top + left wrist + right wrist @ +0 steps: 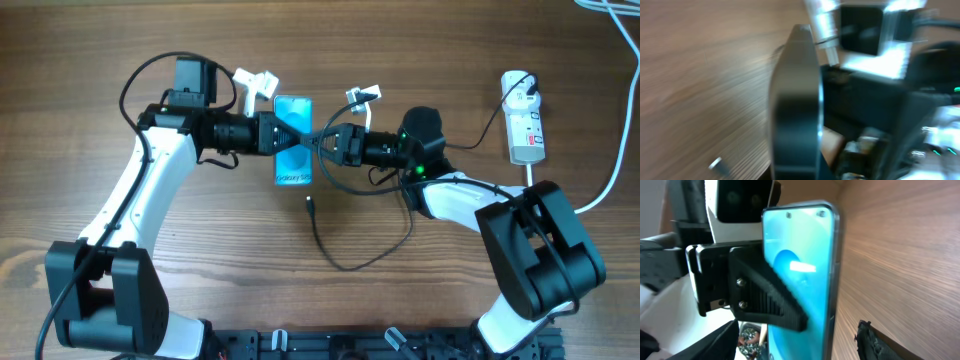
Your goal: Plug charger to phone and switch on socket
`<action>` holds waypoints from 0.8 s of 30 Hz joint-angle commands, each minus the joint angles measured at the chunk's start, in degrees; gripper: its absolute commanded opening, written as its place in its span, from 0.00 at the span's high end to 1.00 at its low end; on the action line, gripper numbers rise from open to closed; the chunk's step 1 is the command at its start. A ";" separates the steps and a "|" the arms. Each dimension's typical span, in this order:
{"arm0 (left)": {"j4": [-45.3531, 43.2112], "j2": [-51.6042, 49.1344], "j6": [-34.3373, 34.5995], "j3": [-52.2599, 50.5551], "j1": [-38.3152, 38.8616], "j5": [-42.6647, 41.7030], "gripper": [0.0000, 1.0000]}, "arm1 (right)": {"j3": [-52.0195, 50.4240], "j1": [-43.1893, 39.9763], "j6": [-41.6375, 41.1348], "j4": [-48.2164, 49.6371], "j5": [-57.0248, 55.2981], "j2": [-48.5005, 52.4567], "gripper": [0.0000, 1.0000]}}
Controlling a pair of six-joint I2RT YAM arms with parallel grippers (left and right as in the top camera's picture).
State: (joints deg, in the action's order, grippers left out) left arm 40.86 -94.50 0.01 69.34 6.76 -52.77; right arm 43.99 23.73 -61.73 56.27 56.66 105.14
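The phone [292, 150], with a blue-turquoise screen and a dark grey edge, is at the table's middle between both grippers. My left gripper [277, 133] comes from the left and is shut on it, one ribbed black finger [765, 297] pressed on the screen. In the left wrist view the phone [795, 100] shows edge-on and dark. My right gripper [322, 143] is at the phone's right edge, open, with its fingers either side of the phone [805, 245] and apart from it. The charger's metal-tipped plug [310, 206] lies loose on the table below the phone; it also shows in the left wrist view [716, 163]. The white socket [524, 125] lies far right.
The thin black cable [350, 265] loops across the table in front of the right arm and runs up to a black plug [528, 92] in the socket. A thick white cable [612, 170] runs along the right edge.
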 commanded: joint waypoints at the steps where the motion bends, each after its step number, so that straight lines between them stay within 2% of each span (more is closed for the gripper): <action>1: 3.15 1.55 6.14 0.02 0.50 20.85 0.96 | 0.37 -0.20 10.80 -10.32 -0.28 1.03 0.20; 2: 4.50 1.49 8.70 0.02 1.18 26.01 0.96 | 0.37 -0.17 13.40 -14.16 -0.66 1.03 0.18; 6: 7.02 0.20 14.67 0.02 5.42 37.83 0.96 | 0.37 -0.17 18.84 -25.38 -4.87 1.03 0.15; 12: 7.54 -5.97 18.99 0.04 14.08 49.68 0.96 | 0.37 -0.17 23.91 -36.00 -11.43 1.03 0.12; 16: 6.88 -8.33 20.00 0.02 16.17 50.97 0.96 | 0.37 -0.17 24.48 -39.39 -13.25 1.03 0.11; 24: 6.05 -10.47 20.00 0.02 16.28 50.95 0.96 | 0.37 -0.17 25.70 -39.60 -13.40 1.03 0.10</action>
State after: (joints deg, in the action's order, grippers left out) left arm 47.55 -104.55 19.25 69.25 22.79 -2.81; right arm 44.31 23.68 -37.36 16.69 44.25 105.45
